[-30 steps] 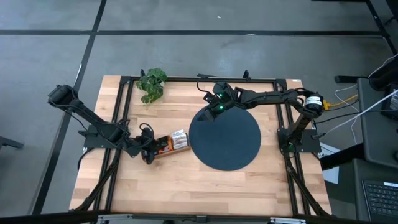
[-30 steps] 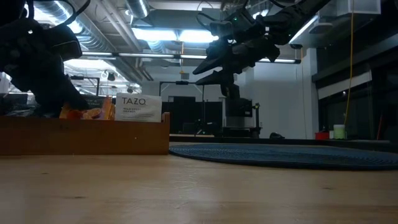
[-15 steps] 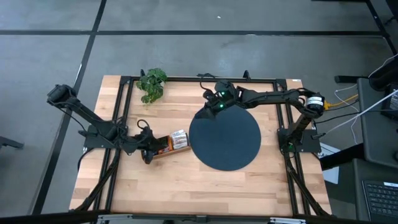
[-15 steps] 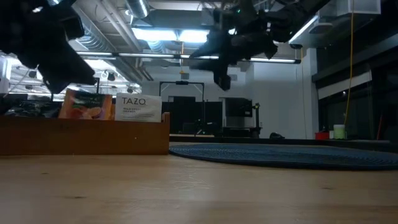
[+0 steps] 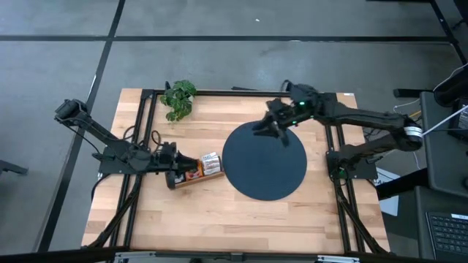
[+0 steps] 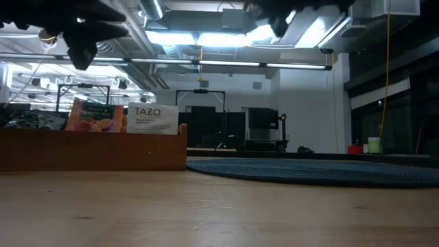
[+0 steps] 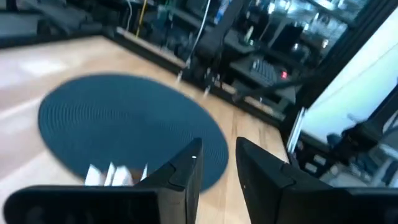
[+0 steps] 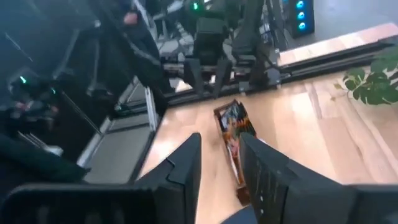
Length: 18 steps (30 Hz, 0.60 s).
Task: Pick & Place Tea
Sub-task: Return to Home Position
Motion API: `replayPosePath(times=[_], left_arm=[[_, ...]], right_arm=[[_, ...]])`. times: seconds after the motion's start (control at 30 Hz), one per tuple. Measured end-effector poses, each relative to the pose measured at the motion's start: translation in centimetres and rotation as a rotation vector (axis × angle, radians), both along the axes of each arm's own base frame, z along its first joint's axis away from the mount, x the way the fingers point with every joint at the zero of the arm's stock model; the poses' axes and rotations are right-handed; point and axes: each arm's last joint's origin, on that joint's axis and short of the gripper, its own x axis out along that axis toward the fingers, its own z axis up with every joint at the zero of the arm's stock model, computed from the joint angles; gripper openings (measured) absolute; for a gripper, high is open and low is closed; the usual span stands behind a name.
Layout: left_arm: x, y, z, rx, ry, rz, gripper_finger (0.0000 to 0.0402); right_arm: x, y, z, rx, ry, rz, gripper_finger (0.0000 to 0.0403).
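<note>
The tea sachets (image 5: 207,164) stand upright in a long wooden tray (image 5: 191,177) left of the dark disc (image 5: 264,162). The low view shows an orange sachet (image 6: 96,116) and a white one (image 6: 152,118) sticking up from the tray (image 6: 92,149). My left gripper (image 5: 178,166) hovers above the tray's left end, open, with nothing between its fingers (image 7: 217,160). My right gripper (image 5: 267,130) hangs high over the disc's far rim, open and holding nothing (image 8: 221,155). It points toward the tray (image 8: 235,142).
A green leafy plant (image 5: 178,97) lies at the table's far left. The disc lies flat on the wooden table (image 5: 219,219), with bare wood along the near edge. Black frame rails (image 5: 139,131) run along the table's sides and far edge.
My left gripper has risen off the tray and tipped up toward level, leaving the sachets where they stood. My right gripper has climbed steeply from the disc's far left rim, gone toward the table's right edge and rolled about its own line.
</note>
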Motion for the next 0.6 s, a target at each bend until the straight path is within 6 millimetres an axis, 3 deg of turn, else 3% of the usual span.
replayPosePath(times=[0.2, 0.23, 0.33, 0.37, 0.47, 0.6], left_arm=[[-0.2, 0.2, 1.4, 0.044, -0.105, 0.016, 0.0094], [-0.3, 0.2, 1.7, 0.056, -0.124, 0.014, 0.0095], [-0.7, 0.5, 2.4, 0.078, -0.166, 0.022, 0.0095], [-0.8, 0.6, 2.6, 0.078, -0.175, 0.025, 0.0094], [-1.1, 0.8, 3.0, 0.065, -0.201, 0.026, 0.0091], [-1.4, 0.9, 3.3, 0.053, -0.22, 0.028, 0.0091]], right_arm=[[-2.4, 0.5, 2.6, 0.263, -0.016, -0.14, 0.0112], [-2.7, 0.8, 3.0, 0.243, -0.036, -0.088, 0.0112], [-4.9, 2.7, 4.0, 0.018, -0.152, 0.287, 0.0112], [-5.9, 3.2, 4.4, -0.026, -0.175, 0.328, 0.0112], [-9.0, 4.3, 4.9, -0.125, -0.16, 0.247, 0.0112], [-12.4, 5.2, 3.9, -0.172, -0.17, 0.037, 0.0112]])
